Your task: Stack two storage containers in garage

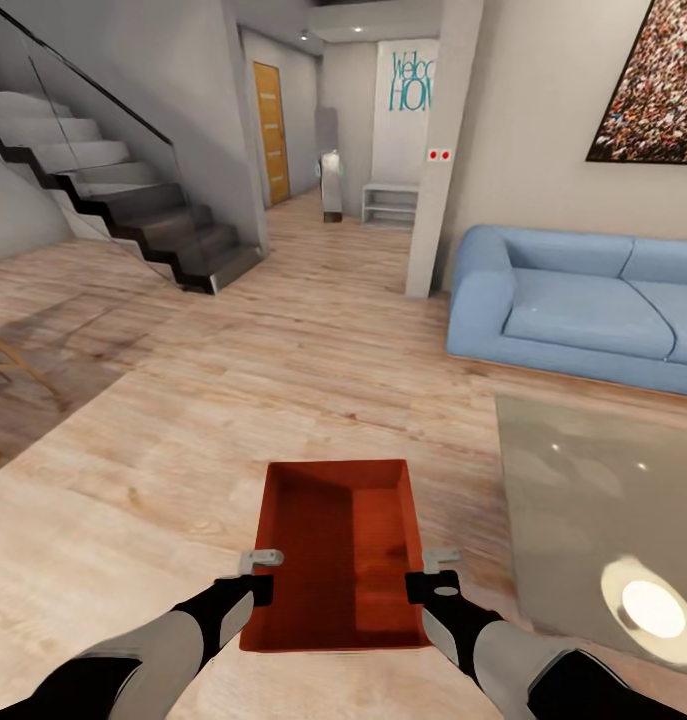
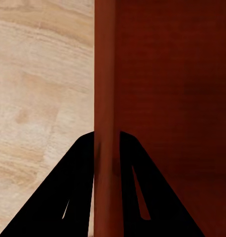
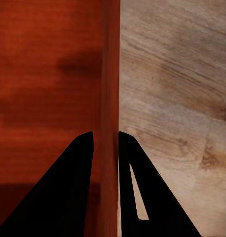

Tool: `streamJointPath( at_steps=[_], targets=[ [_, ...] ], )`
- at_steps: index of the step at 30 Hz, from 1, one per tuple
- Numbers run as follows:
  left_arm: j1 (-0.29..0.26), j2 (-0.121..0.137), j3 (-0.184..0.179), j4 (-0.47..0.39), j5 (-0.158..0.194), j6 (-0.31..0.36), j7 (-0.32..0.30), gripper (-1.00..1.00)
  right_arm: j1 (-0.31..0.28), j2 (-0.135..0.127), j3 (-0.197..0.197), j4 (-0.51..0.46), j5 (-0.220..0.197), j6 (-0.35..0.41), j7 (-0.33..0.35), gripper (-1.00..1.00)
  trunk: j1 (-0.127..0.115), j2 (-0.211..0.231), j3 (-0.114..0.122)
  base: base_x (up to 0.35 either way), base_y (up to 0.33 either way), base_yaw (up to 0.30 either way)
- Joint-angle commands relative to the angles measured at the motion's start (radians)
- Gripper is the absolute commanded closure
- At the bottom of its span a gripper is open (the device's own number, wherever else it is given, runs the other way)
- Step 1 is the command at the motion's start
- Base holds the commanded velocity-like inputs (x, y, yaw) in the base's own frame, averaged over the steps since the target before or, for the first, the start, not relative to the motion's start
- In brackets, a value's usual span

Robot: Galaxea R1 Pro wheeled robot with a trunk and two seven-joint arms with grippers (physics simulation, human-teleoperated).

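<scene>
An orange-red storage container (image 1: 333,550) hangs in front of me above the light wood planks of the living room, carried between both arms. My left gripper (image 1: 261,563) is shut on its left wall (image 2: 105,74), one finger on each side. My right gripper (image 1: 438,562) is shut on its right wall (image 3: 110,74) in the same way. The container is empty, its flat bottom (image 3: 44,89) in view.
A blue sofa (image 1: 583,305) stands at the right, a glass coffee table (image 1: 603,500) in front of it. Dark stairs (image 1: 133,215) rise at the left. A grey pillar (image 1: 438,150) stands ahead; a hallway with an orange door (image 1: 271,130) opens beyond.
</scene>
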Motion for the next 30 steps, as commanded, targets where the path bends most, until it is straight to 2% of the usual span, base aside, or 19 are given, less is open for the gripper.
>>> streamJointPath(
  at_steps=[1, 30],
  targets=[
    [0.0, 0.021, -0.016, -0.005, -0.013, -0.03, 0.01, 1.0, 0.0, 0.0, 0.001, 0.015, -0.022, -0.005, -0.003, 1.0, 0.001, 0.0, -0.001, 0.322, 0.0, 0.0],
    [0.0, 0.021, -0.016, -0.005, -0.013, -0.03, 0.01, 1.0, 0.0, 0.0, 0.001, 0.015, -0.023, -0.005, -0.003, 1.0, 0.001, 0.0, -0.001, 0.322, 0.0, 0.0]
  ],
)
